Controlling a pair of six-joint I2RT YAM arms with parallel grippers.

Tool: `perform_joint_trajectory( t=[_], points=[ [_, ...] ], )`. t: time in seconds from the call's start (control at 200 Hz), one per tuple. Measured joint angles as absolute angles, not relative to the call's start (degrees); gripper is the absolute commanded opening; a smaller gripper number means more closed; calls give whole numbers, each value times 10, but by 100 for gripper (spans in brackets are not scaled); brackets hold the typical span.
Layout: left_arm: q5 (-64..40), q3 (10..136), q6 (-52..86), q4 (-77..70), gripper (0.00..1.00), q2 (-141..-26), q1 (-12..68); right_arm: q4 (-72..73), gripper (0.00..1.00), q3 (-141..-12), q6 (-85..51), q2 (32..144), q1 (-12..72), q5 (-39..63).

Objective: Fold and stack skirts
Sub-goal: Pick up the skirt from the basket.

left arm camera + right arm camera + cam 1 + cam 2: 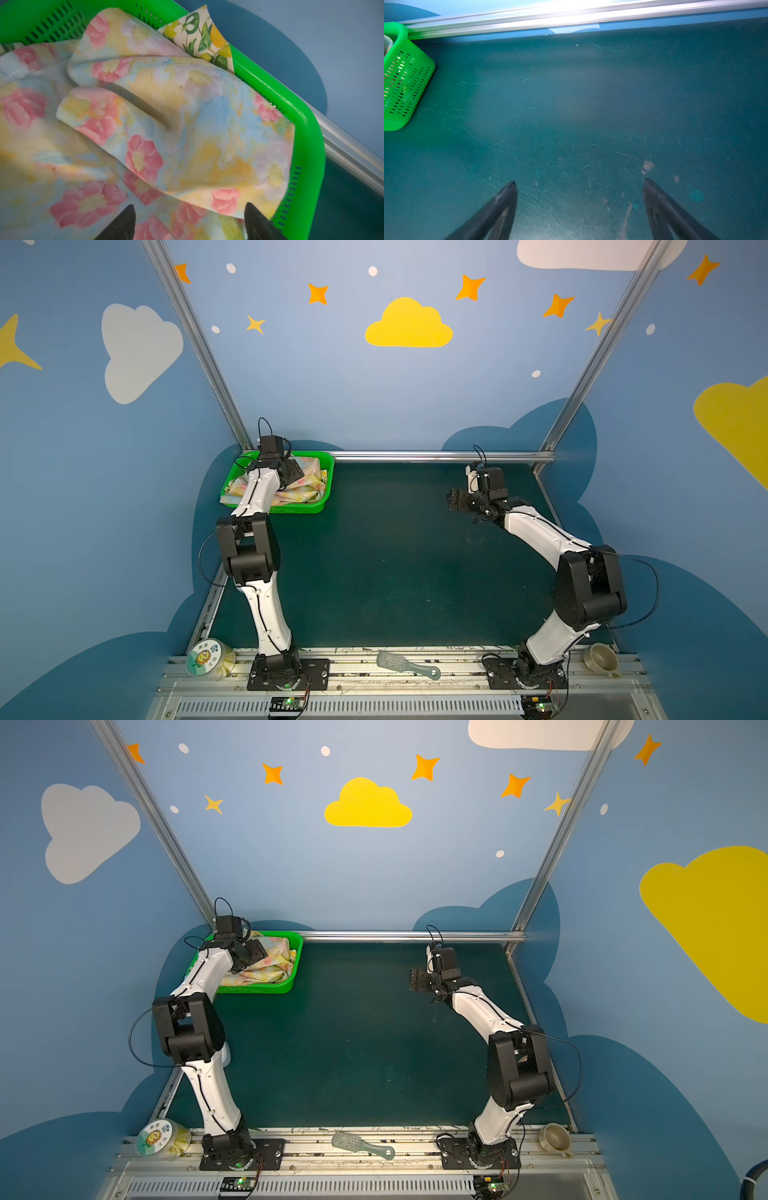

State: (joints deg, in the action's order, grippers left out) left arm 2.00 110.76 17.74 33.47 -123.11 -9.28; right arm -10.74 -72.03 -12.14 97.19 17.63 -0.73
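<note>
Skirts (187, 124) heaped in green basket (297, 509), far corner of scuffed teal table (395, 564), cloud-painted blue walls (332, 385), left end effector (190, 207) spread over them, right end effector (579, 182) spread

Blue walls (332, 385), painted clouds (408, 325) and stars (318, 294), dark green tabletop (395, 564)

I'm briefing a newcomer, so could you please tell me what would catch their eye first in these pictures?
The bright green basket in the far left corner stands out most, heaped with a crumpled pastel flowered skirt, a lemon-print skirt peeking out at its rim. The left pincer hovers open just over that heap, while the right pincer hangs open above the dark green table.
</note>
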Motion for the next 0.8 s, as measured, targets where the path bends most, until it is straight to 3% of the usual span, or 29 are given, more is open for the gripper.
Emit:
perform_joint_trajectory(
  t=[0.205,0.305,0.425,0.576,0.801],
  points=[
    [36,1173,157,368,74,-1287,-93,-121,91,-742,-133,987,177,-10],
    [43,1187,150,372,68,-1303,-93,-129,91,-744,-138,988,177,-10],
    [51,1203,141,371,50,-1320,-93,-136,91,-749,-141,989,177,-13],
    [57,1205,135,367,5,-1327,-93,-145,90,-751,-141,990,177,-22],
    [50,1138,141,328,4,-1289,-93,-154,89,-751,-141,990,177,-24]
  ],
)
